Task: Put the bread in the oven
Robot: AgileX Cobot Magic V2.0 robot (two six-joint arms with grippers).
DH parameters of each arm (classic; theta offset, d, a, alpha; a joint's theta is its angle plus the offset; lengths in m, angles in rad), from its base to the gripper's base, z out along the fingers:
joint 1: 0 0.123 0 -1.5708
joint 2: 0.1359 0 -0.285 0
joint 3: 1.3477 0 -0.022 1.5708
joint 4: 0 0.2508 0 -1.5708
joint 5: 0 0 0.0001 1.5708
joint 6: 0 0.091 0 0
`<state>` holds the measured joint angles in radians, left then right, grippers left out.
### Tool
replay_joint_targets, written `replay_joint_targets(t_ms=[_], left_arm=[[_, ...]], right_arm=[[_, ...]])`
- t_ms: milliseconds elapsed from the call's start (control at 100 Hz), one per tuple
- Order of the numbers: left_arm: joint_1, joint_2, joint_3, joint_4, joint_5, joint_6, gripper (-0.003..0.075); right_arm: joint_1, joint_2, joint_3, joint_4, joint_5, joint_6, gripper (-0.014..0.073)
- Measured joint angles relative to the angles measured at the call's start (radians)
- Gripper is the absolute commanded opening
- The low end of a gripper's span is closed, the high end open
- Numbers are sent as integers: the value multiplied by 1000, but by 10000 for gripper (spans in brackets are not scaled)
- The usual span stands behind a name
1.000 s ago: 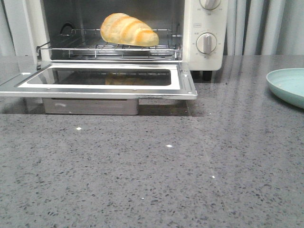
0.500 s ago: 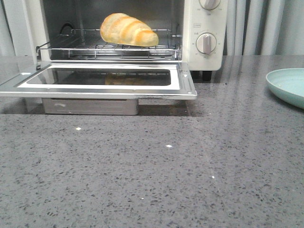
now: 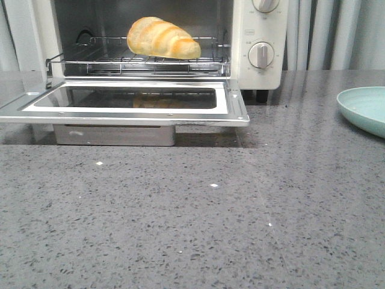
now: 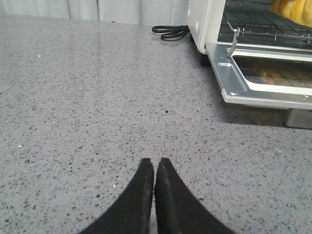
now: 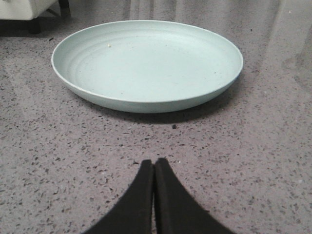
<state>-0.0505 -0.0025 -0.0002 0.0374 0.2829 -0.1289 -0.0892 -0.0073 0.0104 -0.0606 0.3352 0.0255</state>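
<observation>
the left gripper point(image 4: 154, 168) is seen in the left wrist view with its two black fingers point(image 4: 141, 190) pressed together at the tips, nothing held between them, low over bare grey speckled counter point(image 4: 97, 107). the right gripper point(image 5: 154, 168) is closed the same way in the right wrist view, tips touching and nothing gripped, with the counter beneath. neither gripper is seen in the front view.

the bread point(image 3: 161, 38) is found inside the oven point(image 3: 260, 72), lying on the wire rack point(image 3: 138, 63), nearer the rack's right half, its tapered end pointed toward the knob side. its golden surface is crossed by browner ridges. a corner of it is also glimpsed at the edge of the left wrist view point(image 4: 292, 10). the oven door point(image 3: 129, 102) is dropped fully open and lies flat, glass window facing up, with a faint reflection of the bread carried in the glass. a metal crumb tray point(image 3: 114, 134) is seen under the door. two round knobs point(image 3: 261, 54) are set on the cream panel to the right of the opening, the upper one cut off by the frame edge.

a pale green plate point(image 5: 146, 63) is placed on the counter to the right of the oven, well apart from it, and just ahead of the right gripper. a black cord point(image 4: 169, 31) is coiled on the counter beside the oven's far side. curtains point(image 3: 325, 33) are hung behind the counter.
</observation>
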Motion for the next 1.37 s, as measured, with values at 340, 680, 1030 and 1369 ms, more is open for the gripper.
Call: replay_joint_targets(t_ms=[340,680,1030,1369], left_arm=[[0,0,0,26,48,0,-21],[0,0,0,46,50,0,-21],[0,0,0,43,50,0,-21],[0,0,0,43,50,0,-21]], right_arm=[[0,0,0,0,0,0,-57],[0,0,0,0,0,0,-57],[0,0,0,0,0,0,-57],[0,0,0,0,0,0,-57]])
